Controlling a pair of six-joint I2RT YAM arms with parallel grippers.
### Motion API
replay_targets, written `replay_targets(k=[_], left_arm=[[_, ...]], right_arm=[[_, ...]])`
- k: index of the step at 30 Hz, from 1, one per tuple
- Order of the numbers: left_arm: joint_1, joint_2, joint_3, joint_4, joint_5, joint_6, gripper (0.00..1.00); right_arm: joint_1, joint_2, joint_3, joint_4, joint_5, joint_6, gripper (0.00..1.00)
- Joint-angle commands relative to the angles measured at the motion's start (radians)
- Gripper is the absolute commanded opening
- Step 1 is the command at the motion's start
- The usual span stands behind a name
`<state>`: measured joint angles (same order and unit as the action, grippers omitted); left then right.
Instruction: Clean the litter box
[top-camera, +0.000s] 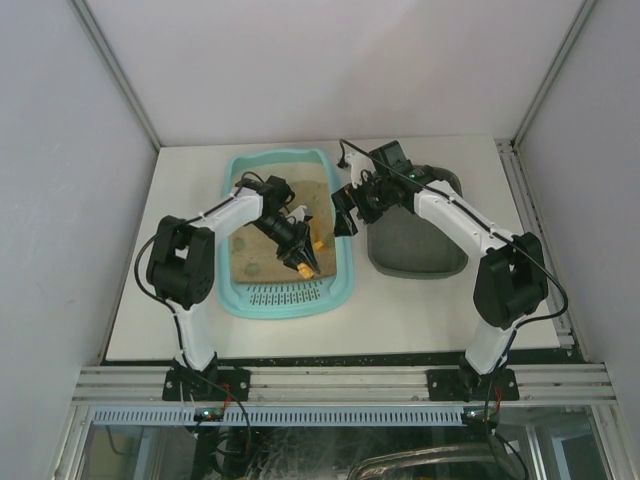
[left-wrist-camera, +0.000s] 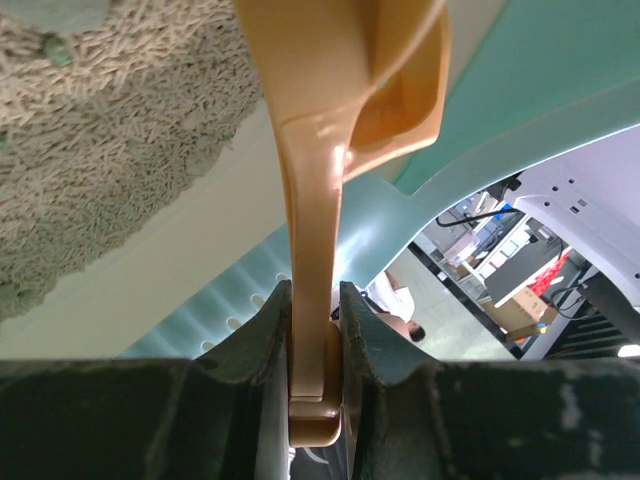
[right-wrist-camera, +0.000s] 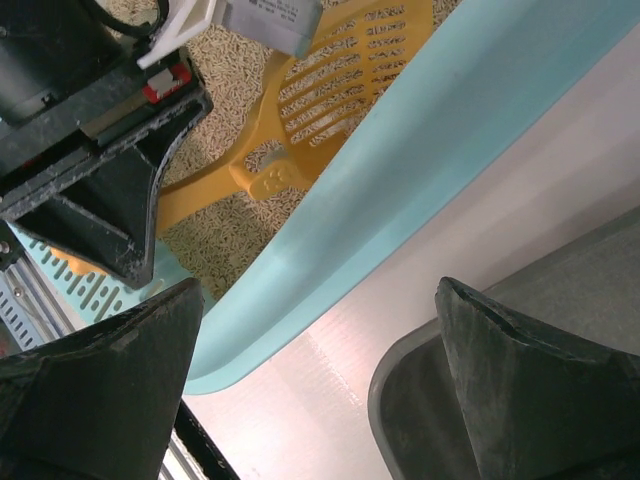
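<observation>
Scoop (right-wrist-camera: 345, 75) is pinched by left end effector (left-wrist-camera: 316, 300) inside litter box (right-wrist-camera: 440, 130); right end effector (right-wrist-camera: 318, 370) is spread. Sifting is judged to be required next.

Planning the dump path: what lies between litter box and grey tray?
A bare strip of white table separates litter box and grey tray in the right wrist view; the open right gripper hovers over it.

Bright, even light; soft shadows; sheen on the scoop (left-wrist-camera: 310, 200); blurred close foreground.
</observation>
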<state>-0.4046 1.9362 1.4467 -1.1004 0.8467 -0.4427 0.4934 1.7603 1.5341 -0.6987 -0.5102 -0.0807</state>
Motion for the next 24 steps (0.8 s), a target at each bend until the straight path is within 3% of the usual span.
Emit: replay_targets(k=[1, 8, 15, 24], left_arm=[[-0.071, -0.049, -0.029, 0.045, 0.077, 0.013, 0.00], [-0.073, -0.137, -0.137, -0.021, -0.105, 0.040, 0.00], [-0.073, -0.179, -0.188, -0.022, -0.093, 0.036, 0.00], [-0.073, -0.106, -0.137, 0.016, -0.049, 0.047, 0.00]], right_arm=[[0.012, 0.001, 0.016, 0.031, 0.019, 0.016, 1.00], [0.031, -0.030, -0.004, 0.034, 0.047, 0.002, 1.00], [0.044, -0.038, 0.000, 0.031, 0.070, -0.008, 1.00], [0.061, -0.038, 0.003, 0.027, 0.075, -0.013, 1.00]])
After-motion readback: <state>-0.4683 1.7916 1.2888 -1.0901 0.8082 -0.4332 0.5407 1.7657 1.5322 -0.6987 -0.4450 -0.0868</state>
